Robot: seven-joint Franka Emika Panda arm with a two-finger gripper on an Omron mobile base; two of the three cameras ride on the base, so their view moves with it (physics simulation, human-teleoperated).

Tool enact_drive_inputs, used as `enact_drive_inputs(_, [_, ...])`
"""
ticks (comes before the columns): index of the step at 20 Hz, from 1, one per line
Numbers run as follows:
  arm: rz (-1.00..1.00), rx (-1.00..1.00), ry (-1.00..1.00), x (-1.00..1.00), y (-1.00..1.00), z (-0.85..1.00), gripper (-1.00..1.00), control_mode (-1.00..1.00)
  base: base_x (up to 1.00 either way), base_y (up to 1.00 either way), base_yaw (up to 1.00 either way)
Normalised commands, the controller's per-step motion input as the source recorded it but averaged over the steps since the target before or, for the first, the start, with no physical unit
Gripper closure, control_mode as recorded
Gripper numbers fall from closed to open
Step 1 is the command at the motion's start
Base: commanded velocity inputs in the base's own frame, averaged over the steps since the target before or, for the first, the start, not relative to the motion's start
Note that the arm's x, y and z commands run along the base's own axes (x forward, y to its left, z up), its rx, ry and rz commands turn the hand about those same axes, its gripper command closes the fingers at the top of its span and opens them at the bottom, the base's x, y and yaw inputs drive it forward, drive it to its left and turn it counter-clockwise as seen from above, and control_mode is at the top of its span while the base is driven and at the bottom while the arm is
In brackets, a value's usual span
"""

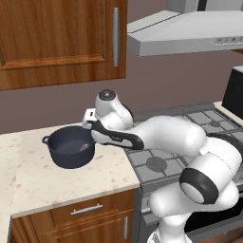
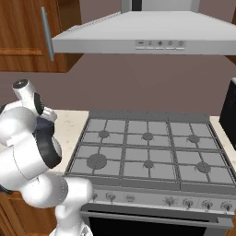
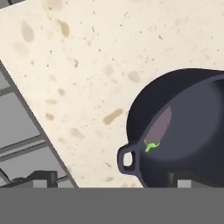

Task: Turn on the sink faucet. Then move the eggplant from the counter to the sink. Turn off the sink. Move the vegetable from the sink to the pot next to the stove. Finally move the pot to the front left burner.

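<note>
Eggplant (image 3: 159,127) lies inside the pot (image 1: 71,147), green stem tip showing (body looks dull purple against the dark wall). Pot sits on the counter (image 1: 33,175), just left of the stove (image 2: 147,147), one loop handle (image 3: 126,159) toward the grates. Gripper (image 1: 89,124) hangs over the pot's right rim, fingers spread wide, nothing held. Arm crosses the stove's front left burner (image 1: 155,163). Range hood (image 2: 147,39) above, wooden cabinet (image 1: 57,38) over the counter.
</note>
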Motion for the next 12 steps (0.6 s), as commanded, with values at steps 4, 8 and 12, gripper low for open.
enact_drive_inputs(4, [0.01, 0.16, 0.06, -0.13, -0.46, -0.12, -1.0, -1.0, 0.0, 0.0, 0.0])
enact_drive_inputs(8, [0.01, 0.18, 0.02, -0.01, -0.13, -0.2, -1.0, -1.0, 0.0, 0.0, 0.0])
enact_drive_inputs(12, [0.0, 0.13, 0.0, 0.0, 0.02, -0.1, -1.0, -1.0, 0.0, 0.0, 0.0])
